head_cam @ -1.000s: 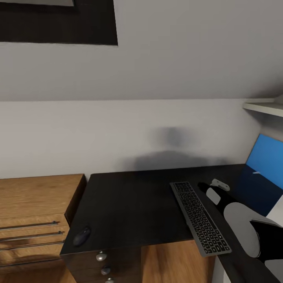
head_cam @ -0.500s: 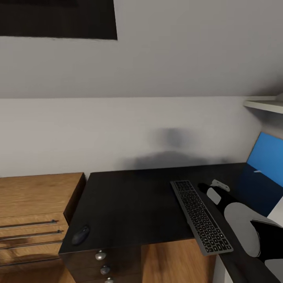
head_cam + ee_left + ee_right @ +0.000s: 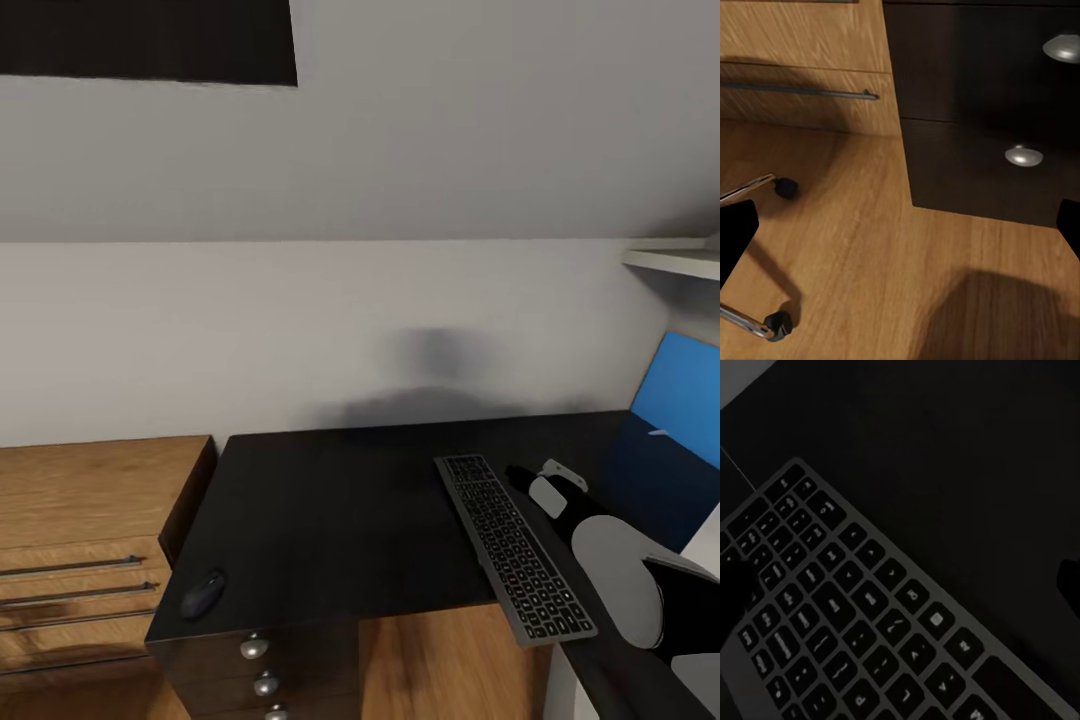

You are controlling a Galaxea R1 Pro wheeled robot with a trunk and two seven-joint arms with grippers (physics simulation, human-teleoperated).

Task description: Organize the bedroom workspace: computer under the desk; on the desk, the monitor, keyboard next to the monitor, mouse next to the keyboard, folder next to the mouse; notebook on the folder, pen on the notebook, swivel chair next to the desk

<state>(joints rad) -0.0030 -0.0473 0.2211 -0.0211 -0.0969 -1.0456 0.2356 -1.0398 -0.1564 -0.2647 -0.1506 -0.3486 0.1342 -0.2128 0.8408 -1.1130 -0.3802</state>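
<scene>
Workspace at the keyboard-placement step, taken from near to far with the desk (image 3: 330,520) as landmark. Nearest, at the desk's front edge on the robot's right, the right arm reaches in over the desktop, and its gripper (image 3: 545,482) sits just beside the far end of the keyboard (image 3: 512,545). In the right wrist view the keyboard (image 3: 847,622) lies directly beneath the camera on the dark desktop, with one dark fingertip (image 3: 735,585) over the keys and the other (image 3: 1069,581) off to the side above bare desk, so the fingers are spread apart and grip nothing. The keyboard's near end overhangs the desk's front edge. The left gripper (image 3: 900,232) hangs low in front of the desk's drawer bank (image 3: 982,105), its two fingers wide apart and empty, above wooden floor (image 3: 855,255) where the chromed legs and castors of the swivel chair (image 3: 776,322) appear. At the desk's front left corner rests the mouse (image 3: 203,594), well apart from the keyboard. Beside the desk's left side stands a wooden dresser (image 3: 90,520). At the desk's far right end is the blue-lit monitor (image 3: 685,400), beyond the keyboard. Judged stage: early; the keyboard seems just set near the monitor. The next move probably calls for pushing the keyboard fully onto the desk, then fetching the mouse to its side.
</scene>
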